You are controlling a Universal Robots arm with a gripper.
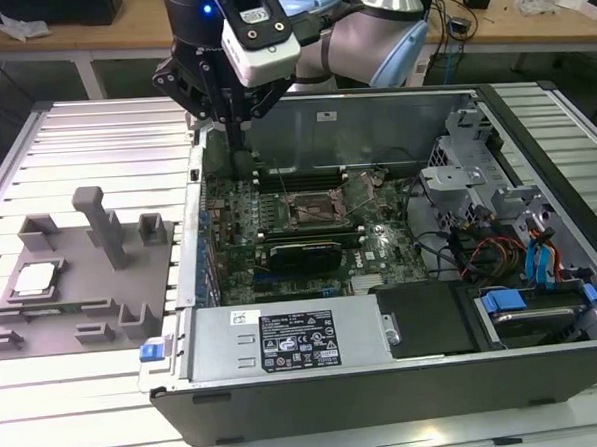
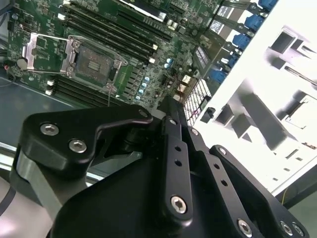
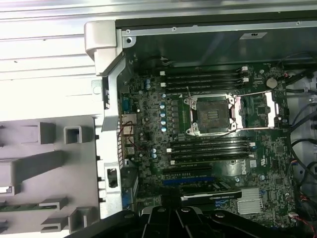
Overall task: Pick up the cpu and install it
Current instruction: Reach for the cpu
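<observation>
- cpu [image 1: 36, 279], a small flat square chip with a silvery-white metal top, had not been picked up, so I judged the pick-up to be the step in hand.
- Its grasp would, I judged, call for fingers spread enough to take so thin a chip by opposite edges without tilting it in its seat.
- The black two-finger gripper [image 1: 237, 145] hung point-down from the arm's wrist. In the exterior view its fingers read as one narrow stem.
- In the second wrist view the gripper [image 2: 168, 104] showed one central bar with linkages folded in on either side. I took the fingers as pressed together, with nothing between them and touching nothing.
- Below the fingertips lay the edge of the open grey metal computer case [image 1: 374, 129] on the exterior view's left, with the green motherboard [image 1: 279, 225] inside it.
- The dark square socket [image 3: 210, 115] on that board stood empty in both wrist views, its metal frame and lever swung up.
- Well apart, toward the exterior view's left, the chip sat in a corner recess of the grey plastic fixture plate [image 1: 82, 295], which rested on the slatted aluminium table [image 1: 84, 135] beside the case.
</observation>
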